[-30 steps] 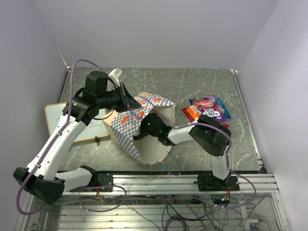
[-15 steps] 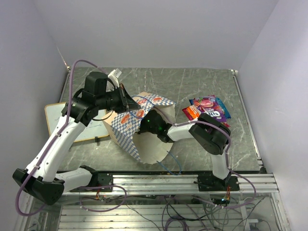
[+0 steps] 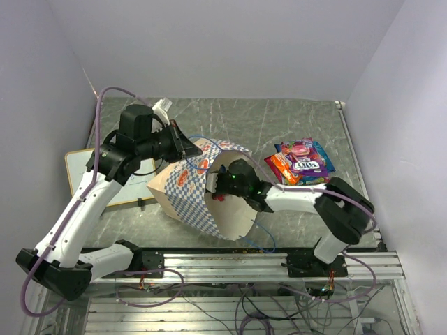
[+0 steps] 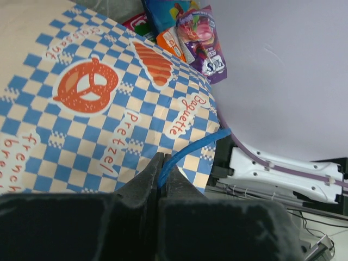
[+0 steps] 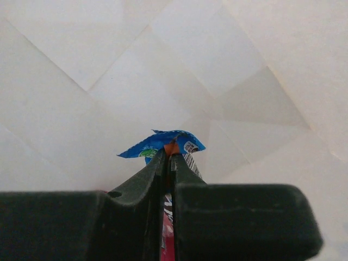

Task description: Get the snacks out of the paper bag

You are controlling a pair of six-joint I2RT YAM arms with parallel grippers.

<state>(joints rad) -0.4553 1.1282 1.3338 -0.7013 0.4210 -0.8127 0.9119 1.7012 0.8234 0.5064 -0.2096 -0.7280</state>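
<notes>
The paper bag lies tipped on its side, its cream mouth facing right. My left gripper is shut on the bag's thin blue cord handle, holding the upper edge up; its checkered side fills the left wrist view. My right gripper reaches into the bag's mouth. In the right wrist view the right gripper is shut on a blue and red snack packet against the cream inside. Several more snacks lie in a pile on the table to the right of the bag.
A white framed writing board lies at the table's left edge, partly under the left arm. The metal rail with the arm bases runs along the near edge. The snack pile also shows beyond the bag in the left wrist view.
The right gripper has closed on the packet inside the bag. The right arm's elbow swung out to the right. The bag has shifted left and toward the near edge, with the left gripper still on its handle.
</notes>
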